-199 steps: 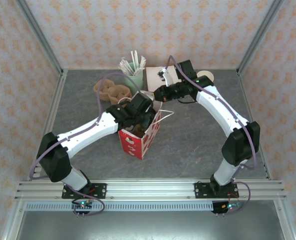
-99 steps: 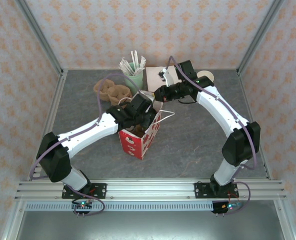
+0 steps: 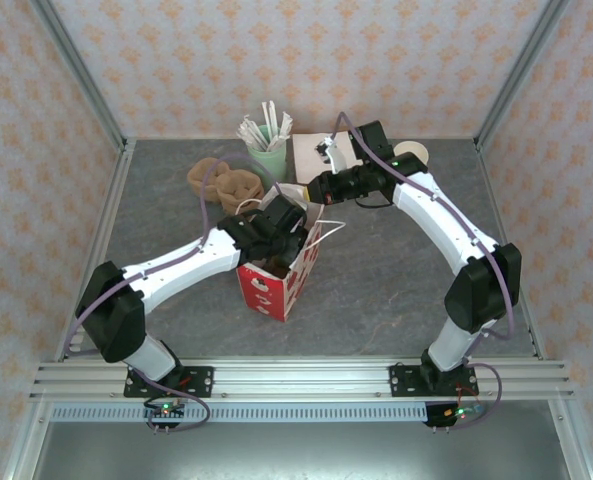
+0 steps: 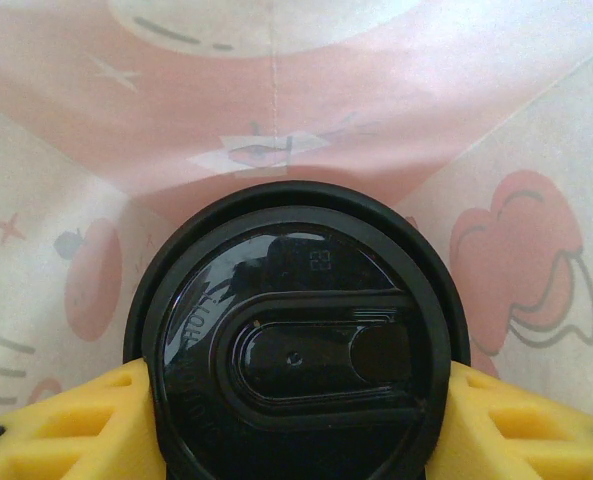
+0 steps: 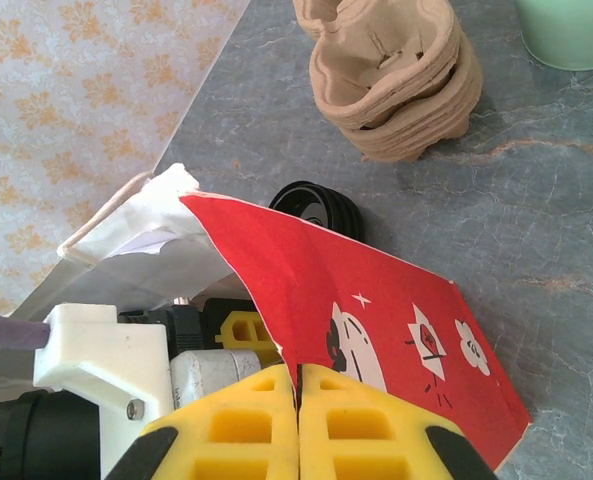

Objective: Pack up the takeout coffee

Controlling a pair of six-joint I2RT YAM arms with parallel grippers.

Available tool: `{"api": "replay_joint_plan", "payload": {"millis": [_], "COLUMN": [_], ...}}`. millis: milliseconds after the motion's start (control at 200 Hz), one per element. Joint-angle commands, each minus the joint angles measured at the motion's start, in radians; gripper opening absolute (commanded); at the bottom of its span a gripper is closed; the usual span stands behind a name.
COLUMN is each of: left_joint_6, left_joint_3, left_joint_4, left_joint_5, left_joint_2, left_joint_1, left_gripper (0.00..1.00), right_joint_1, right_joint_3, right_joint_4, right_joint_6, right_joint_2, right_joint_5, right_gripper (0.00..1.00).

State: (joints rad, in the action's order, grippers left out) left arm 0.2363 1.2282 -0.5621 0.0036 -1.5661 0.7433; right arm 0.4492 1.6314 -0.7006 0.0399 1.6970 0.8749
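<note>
Black-lidded takeout coffee [image 4: 296, 340], pinched by our left claw [image 4: 301, 432], seems lower inside the paper bag [image 3: 272, 290] our right claw [image 5: 298, 420] pinches; release next.

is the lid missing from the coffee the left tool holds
No, the takeout coffee wears its black lid, gripped between the left tool's yellow fingers.

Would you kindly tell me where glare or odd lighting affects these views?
Left wrist: reflections gleam on the black lid, and light glows pink through the bag. Right wrist: the bag's red outside is crisp. Top external: even light, faint shadows.
</note>
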Motion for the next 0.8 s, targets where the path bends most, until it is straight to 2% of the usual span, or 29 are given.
{"api": "replay_joint_plan", "payload": {"millis": [0, 796], "left_joint_6": [0.012, 0.04], "left_joint_3": [0.028, 0.095], "left_joint_4": [-0.028, -0.009], "left_joint_5": [-0.005, 0.021], "left_joint_2": [-0.033, -0.147], "left_joint_1": [-0.009, -0.035], "left_gripper": [0.57, 0.57], "right_joint_1": [0.003, 0.003], "right_joint_3": [0.001, -0.003], "right_joint_4": [0.008, 0.017], "right_joint_6": [-0.008, -0.03], "right_joint_2": [-0.015, -0.013], "right_joint_5": [0.016, 0.033], "right_gripper": [0.07, 0.07]}}
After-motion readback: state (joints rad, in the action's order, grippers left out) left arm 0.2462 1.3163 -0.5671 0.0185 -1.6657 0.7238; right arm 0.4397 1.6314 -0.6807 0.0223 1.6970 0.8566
